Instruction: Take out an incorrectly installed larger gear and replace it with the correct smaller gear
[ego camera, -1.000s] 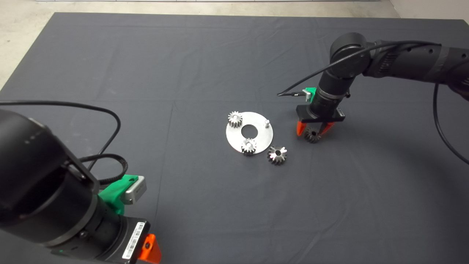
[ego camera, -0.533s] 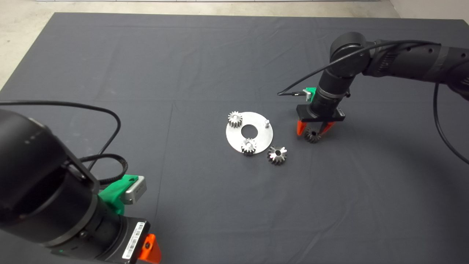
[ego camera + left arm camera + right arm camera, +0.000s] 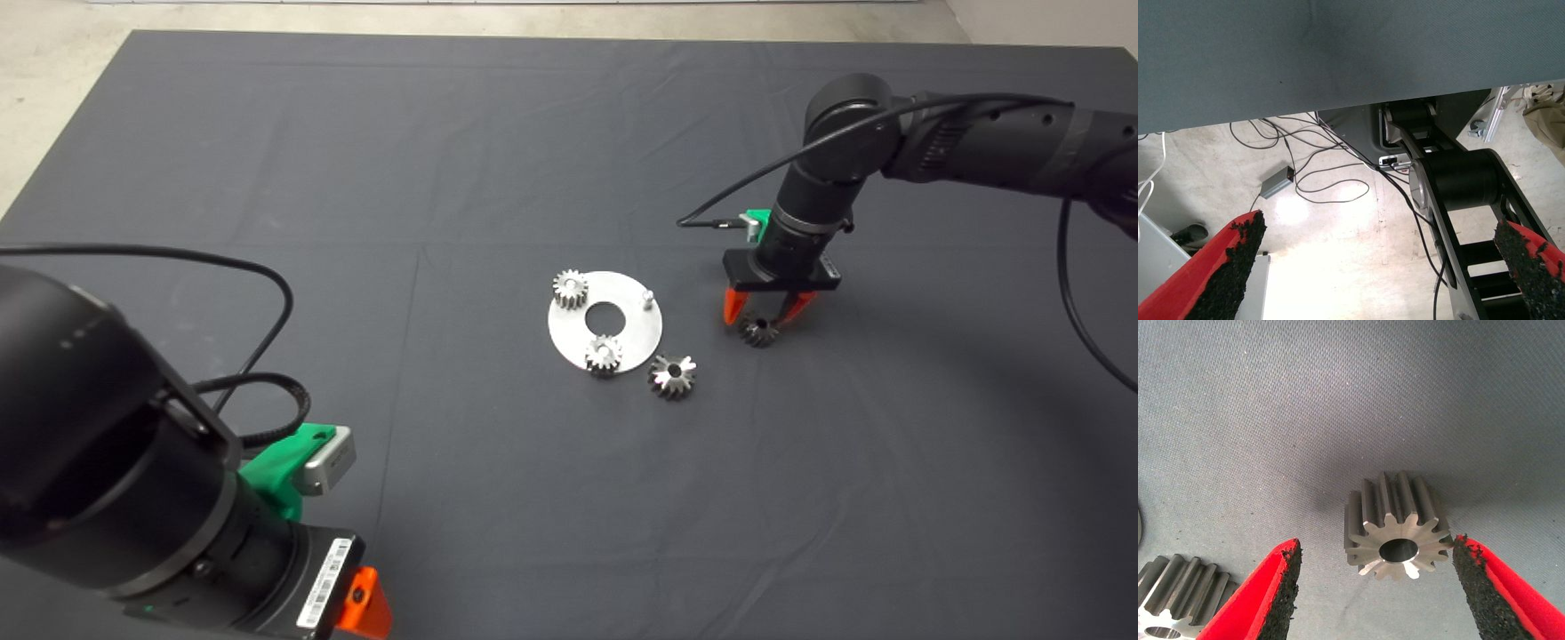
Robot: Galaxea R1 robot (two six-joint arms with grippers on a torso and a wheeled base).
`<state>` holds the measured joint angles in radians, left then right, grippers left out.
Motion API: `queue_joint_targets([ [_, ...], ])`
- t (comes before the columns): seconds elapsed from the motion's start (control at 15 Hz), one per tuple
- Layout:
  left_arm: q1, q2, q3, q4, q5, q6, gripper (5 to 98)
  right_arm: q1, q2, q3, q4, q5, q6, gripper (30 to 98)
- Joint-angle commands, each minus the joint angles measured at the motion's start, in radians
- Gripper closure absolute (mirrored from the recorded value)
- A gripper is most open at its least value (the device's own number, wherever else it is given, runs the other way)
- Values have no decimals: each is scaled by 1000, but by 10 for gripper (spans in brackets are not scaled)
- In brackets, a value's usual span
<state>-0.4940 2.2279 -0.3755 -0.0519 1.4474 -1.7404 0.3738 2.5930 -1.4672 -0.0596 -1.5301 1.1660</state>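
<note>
Surface (image 3: 498, 151): dark mat, near edge cut off.
Left tool (image 3: 360, 604): parked at near left edge, mostly hidden by own arm; fingers spread in wrist view, pinching nothing.
Right tool (image 3: 762, 313): right of round plate (image 3: 633, 342), fingers spread, straddling smaller gear (image 3: 758, 332) without touching; smaller gear (image 3: 1397, 528) nearer one pad.
Larger gear (image 3: 672, 374): flat on mat, just beside plate's near-right rim; cut off in right wrist view (image 3: 1178, 600).

A round plate (image 3: 622, 333) lies mid-mat (image 3: 444, 178) on the worktop, carrying two small gears (image 3: 570, 289) and a pin (image 3: 649, 297). The larger gear (image 3: 672, 374) rests just beside its lower right rim. Farther right, the smaller gear (image 3: 758, 332) lies between the right gripper's (image 3: 760, 313) fingers.
</note>
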Motion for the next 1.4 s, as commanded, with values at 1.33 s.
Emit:
queue_joint_targets([
  [1.33,-12,5,-2,4,0,-1,153,39,-39,9,80,-128,-32,679],
])
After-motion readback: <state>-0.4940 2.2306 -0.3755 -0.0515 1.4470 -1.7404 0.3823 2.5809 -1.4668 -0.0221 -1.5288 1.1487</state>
